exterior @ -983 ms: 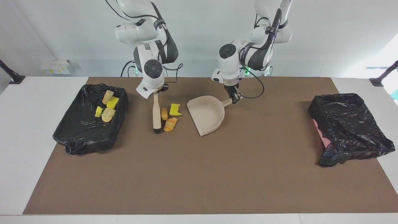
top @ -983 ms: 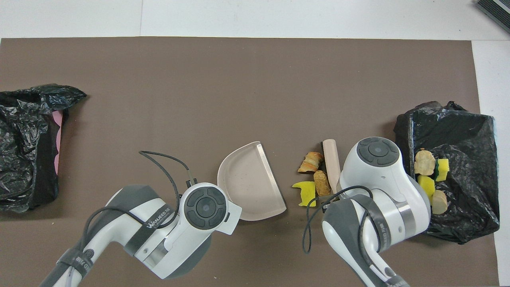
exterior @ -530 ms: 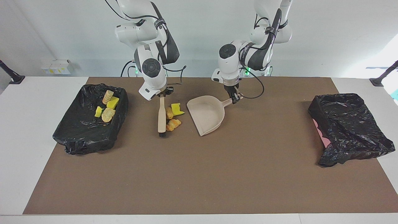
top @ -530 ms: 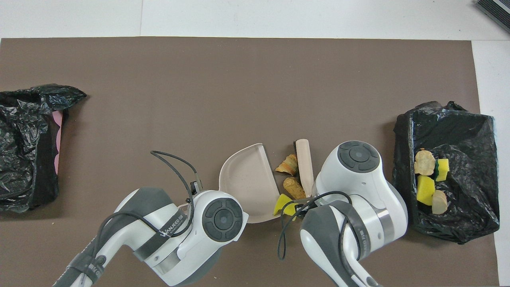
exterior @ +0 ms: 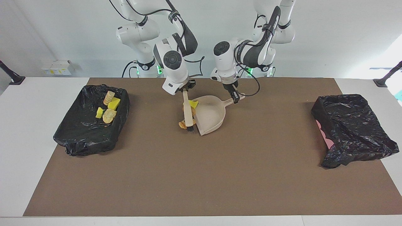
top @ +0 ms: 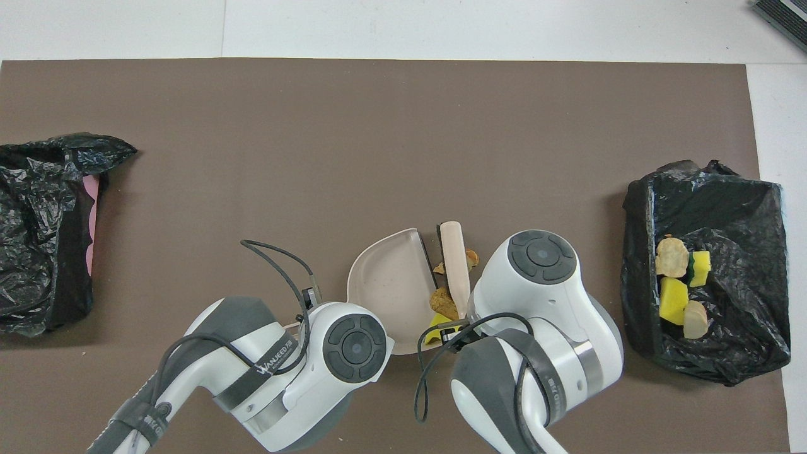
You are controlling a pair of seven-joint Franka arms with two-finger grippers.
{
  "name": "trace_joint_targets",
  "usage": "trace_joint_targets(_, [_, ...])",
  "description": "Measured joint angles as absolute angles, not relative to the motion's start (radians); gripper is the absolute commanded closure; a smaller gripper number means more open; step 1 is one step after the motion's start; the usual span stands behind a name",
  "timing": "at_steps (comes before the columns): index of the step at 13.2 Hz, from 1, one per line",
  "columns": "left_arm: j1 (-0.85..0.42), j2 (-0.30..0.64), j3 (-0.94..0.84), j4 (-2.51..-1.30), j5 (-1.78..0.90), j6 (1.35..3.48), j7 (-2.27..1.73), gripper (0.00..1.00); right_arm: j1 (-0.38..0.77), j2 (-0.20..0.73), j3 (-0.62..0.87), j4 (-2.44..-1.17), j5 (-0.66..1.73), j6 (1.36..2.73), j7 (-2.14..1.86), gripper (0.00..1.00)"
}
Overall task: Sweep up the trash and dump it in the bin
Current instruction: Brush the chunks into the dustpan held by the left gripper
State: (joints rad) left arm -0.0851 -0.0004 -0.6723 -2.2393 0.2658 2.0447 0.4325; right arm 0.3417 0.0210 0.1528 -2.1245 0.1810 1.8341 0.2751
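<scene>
Brush (exterior: pixel 187 113) presses trash (exterior: pixel 183 124) against dustpan (exterior: pixel 209 116) lip; open mat (exterior: pixel 220 175) surrounds.

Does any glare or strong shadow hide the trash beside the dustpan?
Facing view: the glare on the wall lies far from the beige plastic dustpan, where shadows are soft. Overhead view: the glossy black bin liner glints; the right arm, not glare, covers the yellow sponge scrap partly.

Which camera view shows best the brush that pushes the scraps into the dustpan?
The facing view shows it best: the whole brush is visible, from the right pincer down to the dark bristles at the dustpan lip. In the overhead view the right arm hides the brush's held end; only the pale handle toward the bristles shows.
</scene>
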Motion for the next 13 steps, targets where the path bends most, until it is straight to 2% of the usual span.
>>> trace_joint_targets(3, [-0.085,0.0,-0.672,-2.239,0.266,2.045,0.432,1.0,0.265,0.034,0.15,-2.064,0.088,1.766,0.207,1.0])
trace_joint_targets(7, [-0.085,0.001,-0.672,-2.239,0.266,2.045,0.432,1.0,0.218,0.073,0.15,-2.062,0.086,1.819,0.042,1.0])
trace_joint_targets(10, [-0.083,0.003,-0.67,-2.239,0.26,2.044,0.432,1.0,0.271,0.125,0.158,-2.062,0.092,1.853,0.029,1.0])
trace_joint_targets(13, [-0.083,0.005,-0.668,-2.239,0.255,2.044,0.431,1.0,0.331,0.134,0.161,-2.064,0.093,1.853,0.03,1.0])
